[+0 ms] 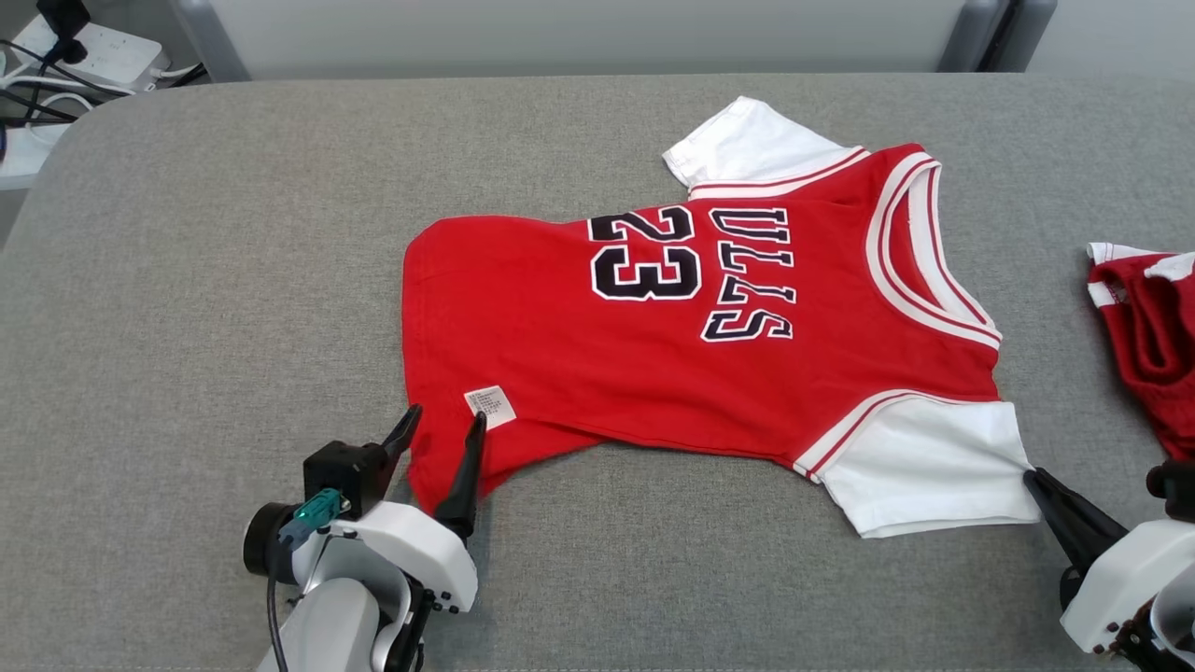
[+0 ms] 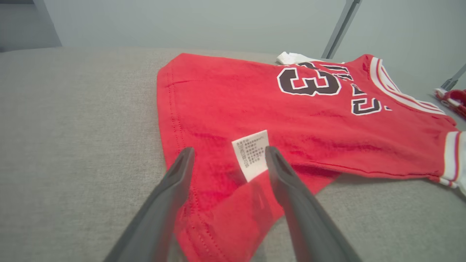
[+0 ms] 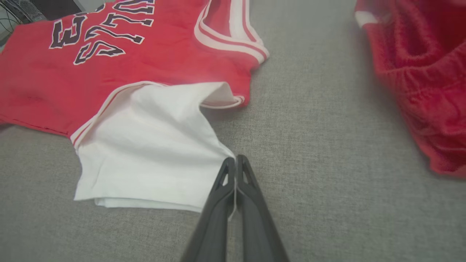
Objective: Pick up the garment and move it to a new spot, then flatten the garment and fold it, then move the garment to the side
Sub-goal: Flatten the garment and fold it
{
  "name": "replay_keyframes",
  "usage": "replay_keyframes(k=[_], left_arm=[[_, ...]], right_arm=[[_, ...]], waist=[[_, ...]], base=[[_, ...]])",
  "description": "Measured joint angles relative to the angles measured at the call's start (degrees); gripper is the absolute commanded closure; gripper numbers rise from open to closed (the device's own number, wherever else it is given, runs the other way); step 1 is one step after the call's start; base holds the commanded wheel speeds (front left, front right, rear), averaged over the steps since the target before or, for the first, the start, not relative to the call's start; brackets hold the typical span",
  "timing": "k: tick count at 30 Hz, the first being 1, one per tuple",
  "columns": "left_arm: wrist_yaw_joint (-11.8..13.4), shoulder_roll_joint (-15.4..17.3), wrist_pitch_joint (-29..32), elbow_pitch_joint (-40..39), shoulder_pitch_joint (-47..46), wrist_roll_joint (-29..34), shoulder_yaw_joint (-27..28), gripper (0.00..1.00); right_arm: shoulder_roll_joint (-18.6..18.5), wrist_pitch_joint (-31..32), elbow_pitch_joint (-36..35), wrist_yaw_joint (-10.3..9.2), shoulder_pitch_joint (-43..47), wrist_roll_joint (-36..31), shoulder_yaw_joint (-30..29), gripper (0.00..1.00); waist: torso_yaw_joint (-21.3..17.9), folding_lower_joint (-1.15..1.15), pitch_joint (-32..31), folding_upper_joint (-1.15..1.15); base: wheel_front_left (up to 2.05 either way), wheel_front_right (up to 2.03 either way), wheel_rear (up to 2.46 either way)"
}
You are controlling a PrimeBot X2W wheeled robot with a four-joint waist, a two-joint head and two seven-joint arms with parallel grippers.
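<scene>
Right gripper [image 3: 236, 159] pinching garment [image 1: 653, 355] on grey tabletop [image 1: 233, 280].

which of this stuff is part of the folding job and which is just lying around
In the job: red jersey, its white sleeve, its care label.
Lying about: second red garment at the right edge, power strip, cables.
</scene>
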Motion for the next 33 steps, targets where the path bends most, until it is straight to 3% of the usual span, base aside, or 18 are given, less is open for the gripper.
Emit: replay_keyframes(k=[10,25,33], left_arm=[[1.03,0.0,0.0,-0.36,3.81,-1.55,2.47,0.0],[-2.38,0.01,0.0,3.82,4.31,-3.0,3.45,0.0],[-2.89,-0.01,0.0,4.91,2.04,-3.44,3.83,0.0]], right_arm=[[0.59,0.0,-0.73,0.0,2.31,-1.86,-2.42,1.0],[1.04,0.0,-0.88,0.0,3.32,-2.38,-2.3,1.0],[1.14,0.0,-0.92,0.0,3.28,-2.4,-2.16,1.0]], waist=[[0.84,0.0,-0.45,0.0],[0.86,0.0,-0.66,0.0],[0.48,0.0,0.19,0.0]], base=[[0.0,0.0,0.0],[0.0,0.0,0.0],[0.0,0.0,0.0]])
